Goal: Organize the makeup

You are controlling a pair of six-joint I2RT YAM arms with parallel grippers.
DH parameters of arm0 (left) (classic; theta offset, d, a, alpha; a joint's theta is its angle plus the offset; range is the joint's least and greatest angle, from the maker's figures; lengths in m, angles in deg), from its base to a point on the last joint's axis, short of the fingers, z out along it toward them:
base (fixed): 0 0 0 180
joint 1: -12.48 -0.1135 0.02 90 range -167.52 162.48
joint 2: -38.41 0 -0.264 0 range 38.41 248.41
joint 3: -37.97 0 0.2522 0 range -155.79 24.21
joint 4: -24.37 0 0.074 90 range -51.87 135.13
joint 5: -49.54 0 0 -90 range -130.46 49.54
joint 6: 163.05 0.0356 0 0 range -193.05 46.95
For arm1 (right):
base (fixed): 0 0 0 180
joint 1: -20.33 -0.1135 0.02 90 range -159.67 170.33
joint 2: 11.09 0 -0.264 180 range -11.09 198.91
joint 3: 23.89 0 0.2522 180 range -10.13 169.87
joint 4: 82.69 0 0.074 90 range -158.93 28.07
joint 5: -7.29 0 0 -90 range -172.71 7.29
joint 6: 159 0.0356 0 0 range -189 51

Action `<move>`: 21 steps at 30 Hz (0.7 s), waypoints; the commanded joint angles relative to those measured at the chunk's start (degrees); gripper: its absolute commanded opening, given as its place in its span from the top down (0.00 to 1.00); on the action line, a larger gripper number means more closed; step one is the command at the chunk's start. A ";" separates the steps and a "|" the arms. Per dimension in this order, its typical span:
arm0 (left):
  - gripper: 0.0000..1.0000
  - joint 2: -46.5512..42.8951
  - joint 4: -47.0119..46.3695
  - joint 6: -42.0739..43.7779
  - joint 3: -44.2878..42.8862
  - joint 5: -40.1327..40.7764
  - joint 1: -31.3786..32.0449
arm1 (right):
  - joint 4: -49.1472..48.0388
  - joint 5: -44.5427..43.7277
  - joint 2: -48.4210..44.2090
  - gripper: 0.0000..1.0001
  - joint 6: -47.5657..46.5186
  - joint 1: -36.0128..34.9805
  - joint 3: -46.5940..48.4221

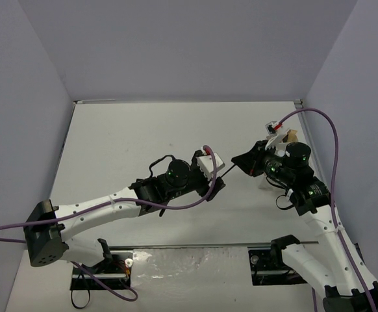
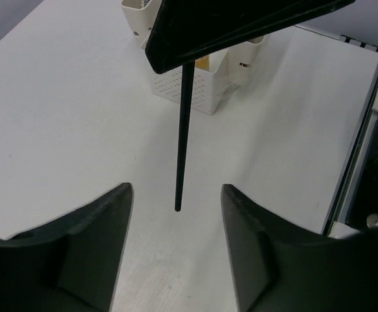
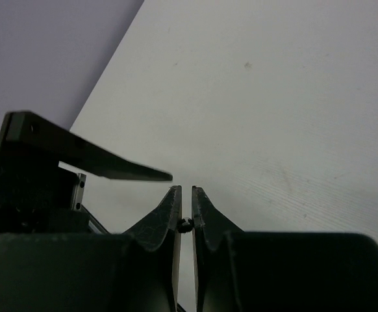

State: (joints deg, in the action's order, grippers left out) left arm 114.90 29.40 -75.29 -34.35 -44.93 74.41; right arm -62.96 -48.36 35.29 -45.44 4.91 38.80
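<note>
Over white tabletop (image 1: 143, 130), pinching thin black pencil-like stick (image 2: 183, 130) in right gripper (image 3: 186, 190), dangling its tip, seemingly untouched, between spread-apart jaws of left gripper (image 2: 176, 192).

Setting: robot lab test cell.

Evidence:
- Bare white table (image 1: 143, 130) boxed in by plain lilac-grey panels: back panel (image 1: 189, 45) across the top of the frame, left panel (image 1: 20, 130), right panel (image 1: 364, 97).
- Two white jointed machines, left arm (image 1: 98, 213) and right arm (image 1: 332, 244), bolted by a metal rail (image 1: 189, 260) at bottom centre.
- Purple cables (image 1: 336, 156) looped loose over both arms.
- Black two-finger tooling: left gripper (image 2: 176, 188), right gripper (image 3: 186, 192).
</note>
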 commanded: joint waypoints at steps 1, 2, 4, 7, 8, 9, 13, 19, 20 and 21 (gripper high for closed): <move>0.23 -3.26 -2.81 -1.48 -1.97 3.31 0.25 | -0.28 -8.34 -2.40 1.00 -2.96 0.04 2.30; 0.17 -3.51 -2.55 -1.84 -1.78 4.27 0.20 | 0.44 -10.98 -3.06 1.00 -3.44 0.04 2.55; 0.08 -3.97 -1.56 -2.67 -1.55 7.16 0.12 | 2.19 -17.84 -4.44 1.00 -4.13 0.04 3.01; 0.03 -4.90 1.55 -4.72 -1.53 12.50 -0.75 | 5.98 -27.74 -6.13 1.00 -4.82 0.04 4.03; 0.03 -5.28 3.23 -5.66 -1.70 13.81 -1.31 | 7.27 -32.15 -6.52 1.00 -5.03 0.04 4.33; 0.03 -5.77 5.58 -7.01 -1.88 14.76 -1.94 | 8.85 -37.48 -6.98 1.00 -5.35 0.04 4.60; 0.03 -8.66 14.51 -12.29 -1.20 16.48 -7.75 | 12.48 -53.05 -8.28 1.00 -6.63 0.04 5.65; 0.03 -15.86 24.36 -20.34 2.25 16.52 -18.73 | 14.23 -67.11 -7.56 1.00 -6.63 0.13 5.29; 0.03 -16.81 25.60 -21.20 2.66 16.19 -20.95 | 14.19 -68.72 -7.27 1.00 -6.35 0.13 5.08; 0.03 -18.16 27.25 -21.81 2.96 15.76 -23.00 | 14.13 -69.94 -6.93 1.00 -6.13 0.13 4.92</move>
State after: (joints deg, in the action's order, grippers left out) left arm 102.41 49.73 -90.82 -31.46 -29.66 57.18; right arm -47.55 -104.51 26.61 -51.31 4.97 42.47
